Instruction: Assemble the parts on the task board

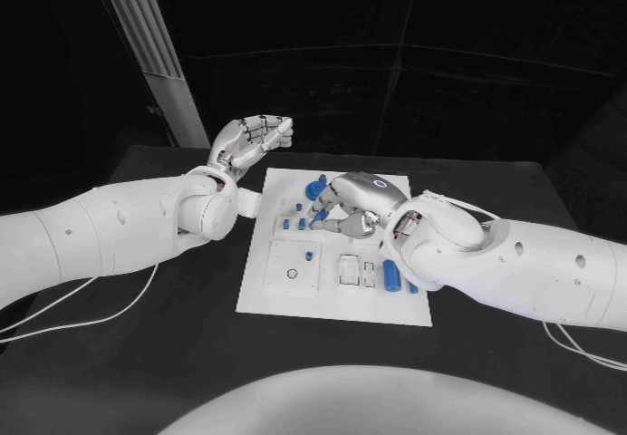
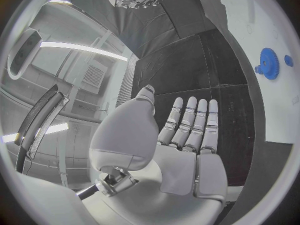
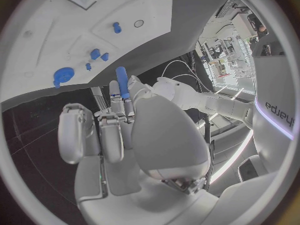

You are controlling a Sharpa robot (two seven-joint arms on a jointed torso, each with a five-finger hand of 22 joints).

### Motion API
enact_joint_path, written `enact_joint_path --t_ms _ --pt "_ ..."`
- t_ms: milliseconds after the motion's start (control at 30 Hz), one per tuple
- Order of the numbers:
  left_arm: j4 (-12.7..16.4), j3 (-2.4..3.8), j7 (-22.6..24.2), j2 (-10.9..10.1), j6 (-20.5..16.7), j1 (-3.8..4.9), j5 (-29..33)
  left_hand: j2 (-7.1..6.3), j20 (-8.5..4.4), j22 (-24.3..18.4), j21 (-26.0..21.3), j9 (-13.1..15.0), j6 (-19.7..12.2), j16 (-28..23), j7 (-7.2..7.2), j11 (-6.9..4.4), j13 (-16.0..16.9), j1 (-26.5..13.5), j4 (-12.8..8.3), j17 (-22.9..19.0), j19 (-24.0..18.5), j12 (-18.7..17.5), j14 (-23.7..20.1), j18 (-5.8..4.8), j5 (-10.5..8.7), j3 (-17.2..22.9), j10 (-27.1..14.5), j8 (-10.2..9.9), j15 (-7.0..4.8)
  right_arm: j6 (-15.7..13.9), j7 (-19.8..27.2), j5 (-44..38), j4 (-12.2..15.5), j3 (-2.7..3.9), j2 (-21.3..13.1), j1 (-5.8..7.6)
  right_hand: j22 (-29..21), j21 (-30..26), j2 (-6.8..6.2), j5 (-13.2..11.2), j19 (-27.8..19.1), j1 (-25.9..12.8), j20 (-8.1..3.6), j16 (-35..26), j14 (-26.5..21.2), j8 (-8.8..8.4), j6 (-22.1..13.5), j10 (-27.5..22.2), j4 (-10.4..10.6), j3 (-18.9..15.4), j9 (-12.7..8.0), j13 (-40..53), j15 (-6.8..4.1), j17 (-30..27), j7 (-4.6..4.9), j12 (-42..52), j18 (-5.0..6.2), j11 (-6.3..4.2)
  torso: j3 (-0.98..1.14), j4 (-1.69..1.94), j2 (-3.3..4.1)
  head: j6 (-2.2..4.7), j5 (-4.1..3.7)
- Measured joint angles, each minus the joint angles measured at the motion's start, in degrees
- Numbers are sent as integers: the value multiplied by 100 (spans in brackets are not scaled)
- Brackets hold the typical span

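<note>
The white task board (image 1: 333, 299) lies in the middle of the black table. My right hand (image 1: 355, 201) hovers over its far half and pinches a blue peg (image 3: 122, 81) between its fingertips, seen past the palm (image 3: 119, 130) in the right wrist view. A blue gear (image 1: 316, 189) and several small blue pieces (image 1: 298, 222) sit on the board beside that hand. Two blue pegs (image 1: 390, 275) lie near the board's right edge. My left hand (image 1: 251, 138) is raised off the board's far left corner, fingers apart, with nothing in its palm (image 2: 181, 150). The gear (image 2: 268, 62) also appears there.
A white cable (image 1: 91, 317) trails over the table on the left, and another (image 1: 575, 349) on the right. A pale pillar (image 1: 163, 63) stands behind the table's far left corner. Bare board with recessed sockets (image 1: 295, 268) lies nearer me.
</note>
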Motion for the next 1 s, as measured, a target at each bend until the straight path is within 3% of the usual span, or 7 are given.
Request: enact_joint_path --t_ms 400,1000 --pt "-10 0 0 7 1 0 0 0 0 0 0 0 0 0 0 0 0 0 1 0 0 0 0 0 0 1 0 0 0 309 265 -183 -214 -5 421 -33 0 0 10 -11 -1 70 1 0 0 -38 -21 -14 31 30 -17 -1 43 0 21 -75 0 31 2 -1 0 0 44" --pt "-7 0 0 3 10 0 0 23 0 -4 0 0 0 29 0 -22 0 24 1 -10 0 34 0 0 0 1 -21 0 0 1257 474 -984 -455 -7 745 -134 0 -21 10 -11 0 70 42 0 -20 -67 -63 -44 51 43 -28 -1 63 0 60 -150 -1 61 3 -7 -1 0 67"
